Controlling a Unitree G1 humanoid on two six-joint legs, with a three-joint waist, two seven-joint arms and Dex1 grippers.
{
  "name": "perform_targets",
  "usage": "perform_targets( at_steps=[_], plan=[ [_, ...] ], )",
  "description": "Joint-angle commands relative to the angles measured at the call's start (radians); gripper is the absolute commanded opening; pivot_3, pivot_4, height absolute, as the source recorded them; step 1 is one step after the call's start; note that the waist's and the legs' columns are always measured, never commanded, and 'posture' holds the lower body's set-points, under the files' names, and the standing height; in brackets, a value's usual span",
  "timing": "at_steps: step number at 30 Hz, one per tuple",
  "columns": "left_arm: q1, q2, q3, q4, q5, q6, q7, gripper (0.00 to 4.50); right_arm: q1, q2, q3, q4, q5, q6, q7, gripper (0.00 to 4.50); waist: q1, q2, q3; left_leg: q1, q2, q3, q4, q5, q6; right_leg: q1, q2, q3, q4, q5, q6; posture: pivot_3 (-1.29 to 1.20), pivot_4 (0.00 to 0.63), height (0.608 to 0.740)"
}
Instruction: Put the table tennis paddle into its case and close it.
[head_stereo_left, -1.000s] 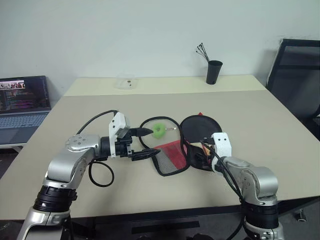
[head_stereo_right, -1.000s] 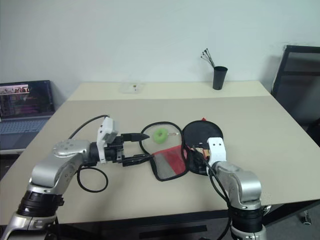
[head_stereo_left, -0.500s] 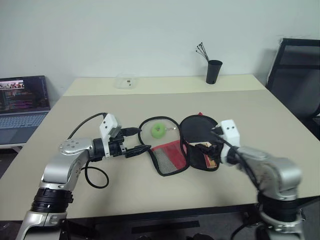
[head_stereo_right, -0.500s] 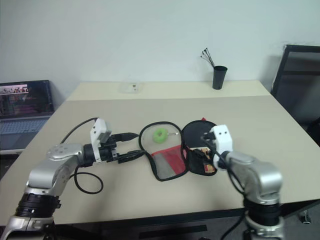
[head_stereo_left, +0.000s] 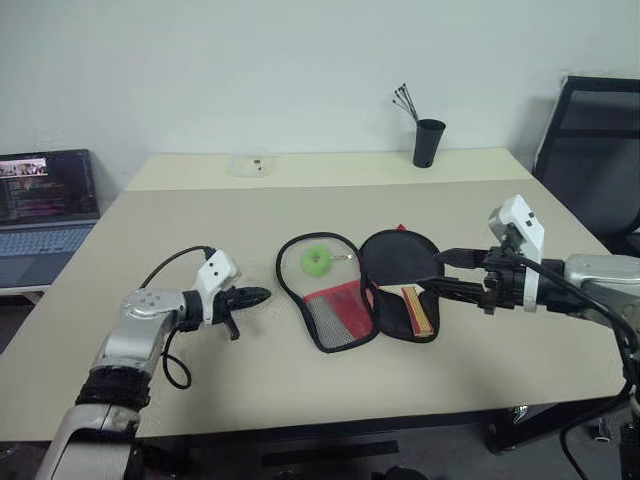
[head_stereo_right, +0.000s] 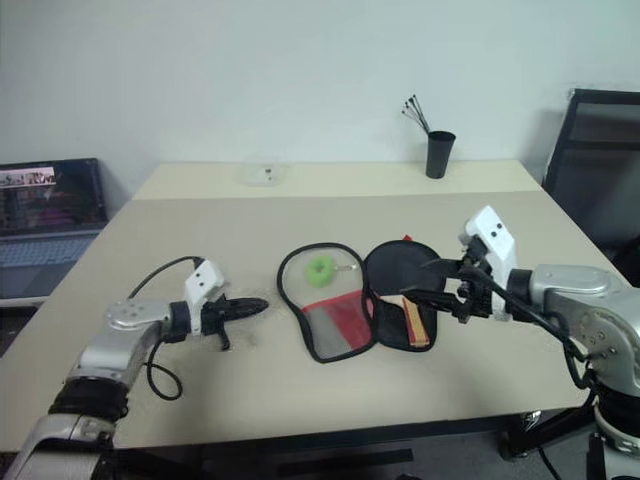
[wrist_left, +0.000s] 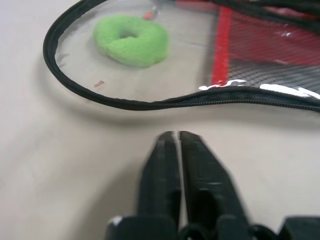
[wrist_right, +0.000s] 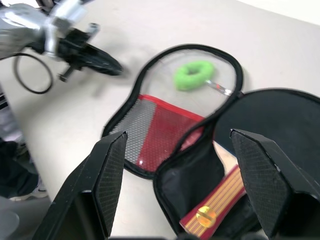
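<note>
The case (head_stereo_left: 338, 308) lies unzipped and spread flat at the table's middle, its red mesh flap on the left beside a green ring (head_stereo_left: 318, 261). In its black right half lies the table tennis paddle, whose tan, red-striped handle (head_stereo_left: 418, 310) points toward the front edge; its blade is hard to tell from the black lining. My left gripper (head_stereo_left: 264, 294) is shut on nothing, low over the table just left of the case's zip edge (wrist_left: 150, 102). To the right of the case and raised above it, my right gripper (head_stereo_left: 442, 272) is open and empty, aimed at the case.
A black cup of sticks (head_stereo_left: 428, 143) and a small clear box (head_stereo_left: 252, 162) stand at the table's far edge. An open laptop (head_stereo_left: 45, 215) is off to the left and a black chair (head_stereo_left: 592, 150) at the right.
My left gripper has shut and drawn back left and down, away from the case's flap. My right gripper has lifted out of the case and swung up to the right, still open.
</note>
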Motion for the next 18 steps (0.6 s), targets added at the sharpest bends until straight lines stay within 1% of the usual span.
perform_targets(
  at_steps=[1,6,9,12,18],
  plan=[
    [-0.061,-0.034,-0.036,0.093,0.051,-0.072,-0.011,0.03,0.003,-0.015,-0.009,-0.01,0.019,-0.043,-0.008,3.61,0.001,0.0,0.0,0.0,0.0,0.0,0.0,0.0,0.0,0.0,0.0,0.0,0.0,0.0,0.0,0.0,0.15,0.74],
    [-0.121,-0.094,-0.062,0.217,0.09,-0.119,-0.008,0.03,0.023,-0.02,-0.01,-0.015,0.024,-0.061,-0.022,3.61,0.005,0.0,0.0,-0.002,0.0,0.0,0.0,-0.001,0.001,0.0,0.0,-0.001,-0.003,0.001,0.001,0.0,0.15,0.74],
    [-0.148,-0.131,-0.066,0.253,0.095,-0.145,-0.018,0.03,0.031,-0.025,-0.016,-0.018,0.03,-0.067,-0.029,3.61,0.014,0.0,0.0,-0.002,-0.001,0.0,0.001,-0.001,0.001,0.0,0.0,-0.001,-0.003,0.001,0.001,0.0,0.15,0.74],
    [-0.188,-0.174,-0.044,0.232,0.061,-0.12,-0.029,0.03,0.041,-0.036,-0.02,-0.018,0.033,-0.074,-0.03,3.61,0.017,0.0,0.0,-0.003,-0.001,0.0,0.002,-0.001,0.001,0.001,0.0,-0.001,-0.004,0.002,0.003,0.0,0.15,0.74],
    [-0.299,-0.249,-0.047,0.113,0.03,-0.075,-0.06,0.03,0.079,-0.091,-0.049,-0.003,0.043,-0.089,-0.018,3.61,0.022,-0.001,0.0,-0.008,-0.001,-0.001,0.003,-0.001,0.001,-0.001,0.0,-0.002,-0.007,0.003,0.005,0.0,0.15,0.74]
  ],
)
